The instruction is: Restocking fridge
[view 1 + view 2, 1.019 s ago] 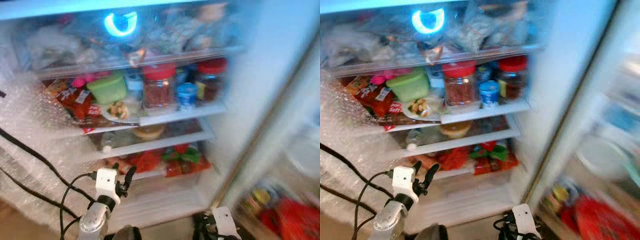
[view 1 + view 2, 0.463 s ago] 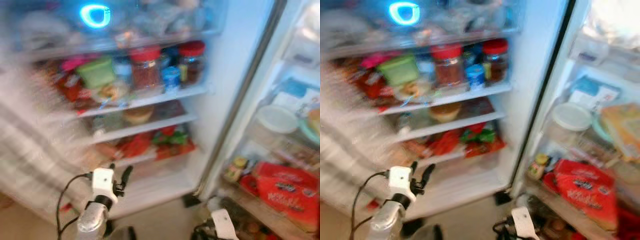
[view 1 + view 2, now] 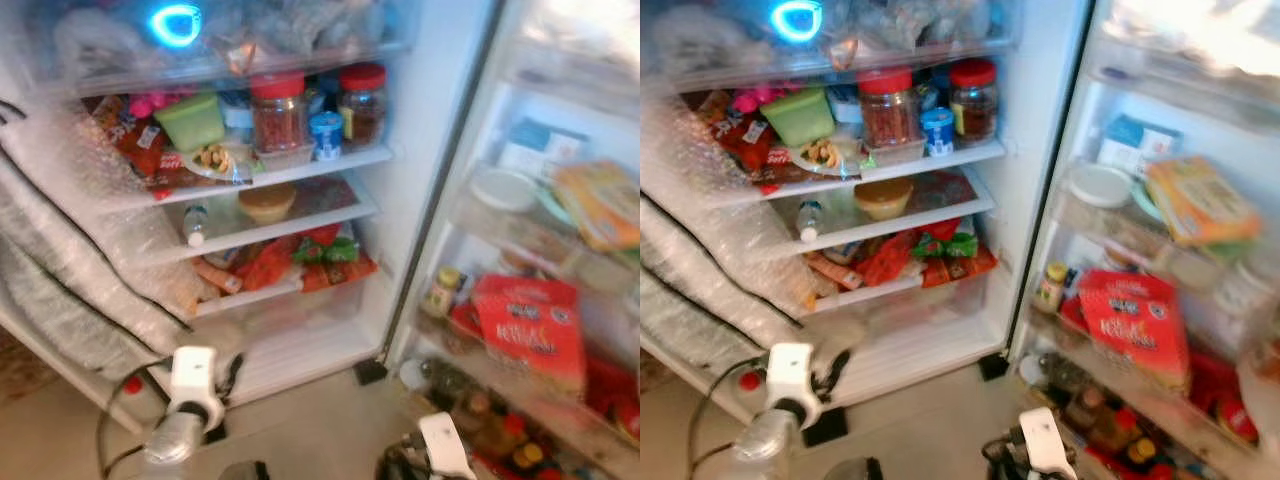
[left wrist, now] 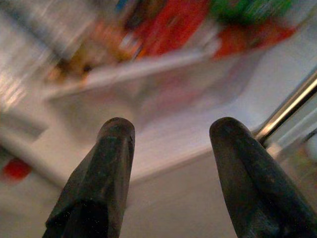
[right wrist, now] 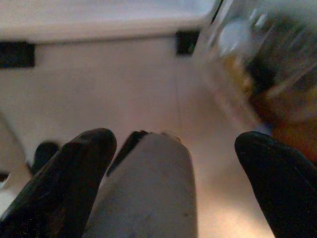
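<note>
White fridge (image 3: 1040, 150) stands open, its shelves stocked: two red-lidded jars (image 3: 888, 105) beside a green tub (image 3: 798, 115) on the upper shelf, red packets (image 3: 905, 262) lower down. Door racks hold a red bag (image 3: 1135, 325). Left claw (image 4: 171, 144), fingers spread and empty, points at the bottom drawer (image 3: 290, 310). Right claw (image 5: 173, 158), low above the floor (image 5: 124, 84), is spread wide, holding nothing.

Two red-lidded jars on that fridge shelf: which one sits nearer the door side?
The darker-filled red-lidded glass jar, nearest the open door; the red-filled red-lidded glass jar stands left of the small blue tub.
</note>
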Robot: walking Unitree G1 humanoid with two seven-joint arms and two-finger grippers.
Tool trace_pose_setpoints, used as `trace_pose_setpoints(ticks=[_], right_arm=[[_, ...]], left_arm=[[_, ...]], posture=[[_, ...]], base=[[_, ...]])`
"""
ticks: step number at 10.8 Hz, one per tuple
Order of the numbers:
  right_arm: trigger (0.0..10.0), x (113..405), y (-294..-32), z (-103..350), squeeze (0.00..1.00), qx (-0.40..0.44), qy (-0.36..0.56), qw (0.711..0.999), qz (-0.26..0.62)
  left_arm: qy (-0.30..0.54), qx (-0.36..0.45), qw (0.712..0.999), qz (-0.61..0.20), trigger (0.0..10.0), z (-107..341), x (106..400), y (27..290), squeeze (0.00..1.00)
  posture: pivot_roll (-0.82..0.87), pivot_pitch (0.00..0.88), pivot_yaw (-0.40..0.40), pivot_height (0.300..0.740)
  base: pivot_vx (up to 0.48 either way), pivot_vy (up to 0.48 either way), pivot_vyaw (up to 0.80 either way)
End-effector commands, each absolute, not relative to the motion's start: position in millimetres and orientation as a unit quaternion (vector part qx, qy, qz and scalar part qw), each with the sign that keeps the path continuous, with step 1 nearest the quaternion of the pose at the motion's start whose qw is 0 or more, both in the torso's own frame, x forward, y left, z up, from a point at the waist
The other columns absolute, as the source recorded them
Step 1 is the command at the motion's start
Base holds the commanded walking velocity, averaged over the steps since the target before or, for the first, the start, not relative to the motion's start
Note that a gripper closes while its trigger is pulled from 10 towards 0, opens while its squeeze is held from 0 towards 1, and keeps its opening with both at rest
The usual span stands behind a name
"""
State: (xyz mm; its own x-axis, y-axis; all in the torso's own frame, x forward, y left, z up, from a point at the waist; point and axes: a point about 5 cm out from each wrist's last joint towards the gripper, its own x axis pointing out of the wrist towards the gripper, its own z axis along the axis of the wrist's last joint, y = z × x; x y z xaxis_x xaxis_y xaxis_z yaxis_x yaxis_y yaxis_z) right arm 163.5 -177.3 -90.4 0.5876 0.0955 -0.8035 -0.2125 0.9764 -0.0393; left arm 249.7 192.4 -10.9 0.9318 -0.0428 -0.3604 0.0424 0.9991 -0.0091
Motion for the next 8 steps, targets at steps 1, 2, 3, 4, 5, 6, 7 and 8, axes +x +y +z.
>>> trace_pose_setpoints(ticks=[1,2,3,4,5,6,7,8], right_arm=[[10.0,139,-176,-102,0.0,-0.051,0.493,0.865,0.083],[10.0,139,-176,-101,0.0,-0.049,0.493,0.865,0.081],[10.0,139,-175,-101,0.0,-0.05,0.493,0.865,0.083],[10.0,139,-175,-102,0.0,-0.05,0.493,0.865,0.08],[10.0,138,-176,-102,0.0,-0.05,0.494,0.865,0.074],[10.0,138,-175,-102,0.0,-0.032,0.49,0.868,0.07],[10.0,137,-176,-102,0.0,-0.044,0.496,0.865,0.069],[10.0,137,-175,-102,0.0,-0.039,0.496,0.865,0.07]], left_arm=[[0.247,0.007,0.969,-0.012,10.0,-29,240,197,0.0],[0.285,0.006,0.958,0.004,10.0,-39,232,204,0.0],[0.35,0.002,0.936,0.037,10.0,-58,208,216,0.0],[0.383,0.0,0.922,0.047,10.0,-67,196,220,0.0],[0.397,0.0,0.916,0.052,10.0,-71,189,220,0.0],[0.411,0.015,0.91,0.043,10.0,-76,181,218,0.0],[0.412,0.006,0.91,0.045,10.0,-77,180,217,0.0],[0.413,0.004,0.909,0.049,10.0,-77,179,217,0.0]], posture=[[-0.12,0.046,0.059,0.647],[-0.12,0.043,0.059,0.647],[-0.12,0.041,0.06,0.647],[-0.11,0.036,0.06,0.647],[-0.11,0.036,0.061,0.647],[-0.12,0.023,0.061,0.652],[-0.12,0.02,0.061,0.677],[-0.12,0.009,0.064,0.692]], base=[[0.0,0.0,0.0],[0.0,0.0,0.0],[0.0,0.0,0.0],[0.0,0.0,0.0],[0.0,0.0,0.0],[0.0,0.0,0.0],[0.0,0.0,0.0],[0.0,0.0,0.0]])
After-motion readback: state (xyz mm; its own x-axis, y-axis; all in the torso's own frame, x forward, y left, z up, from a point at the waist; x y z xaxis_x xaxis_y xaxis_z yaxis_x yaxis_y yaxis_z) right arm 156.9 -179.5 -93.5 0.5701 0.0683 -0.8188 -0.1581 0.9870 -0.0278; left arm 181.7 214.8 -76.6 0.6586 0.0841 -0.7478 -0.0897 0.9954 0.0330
